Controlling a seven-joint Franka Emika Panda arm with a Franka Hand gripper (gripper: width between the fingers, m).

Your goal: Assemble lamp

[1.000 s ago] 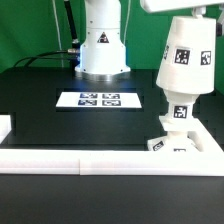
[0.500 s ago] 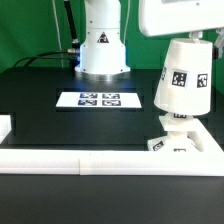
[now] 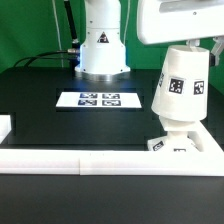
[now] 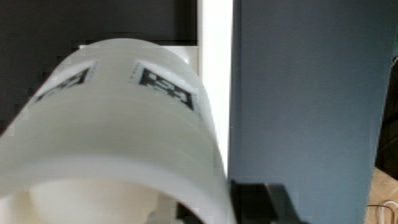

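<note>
item: lamp shade (image 3: 178, 88), w/ bulb and base block (image 3: 171, 142) under it. step, as judged: seating shade over bulb. to do well: keep shade axis plumb, centre wide mouth over bulb, lower slow, let go only once seated; shade looks a bit tilted now. appearance: all-white truncated cone, narrow end up, black-and-white tags on wall. location: shade hangs directly below fingers (image 3: 190, 44), nr white rail (image 3: 60, 160) on black worktop (image 3: 60, 125). fingers: pinching shade top. marker board (image 3: 100, 99) well apart.

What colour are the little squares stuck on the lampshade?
Black and white, on the white shade. The exterior view shows them best.
</note>
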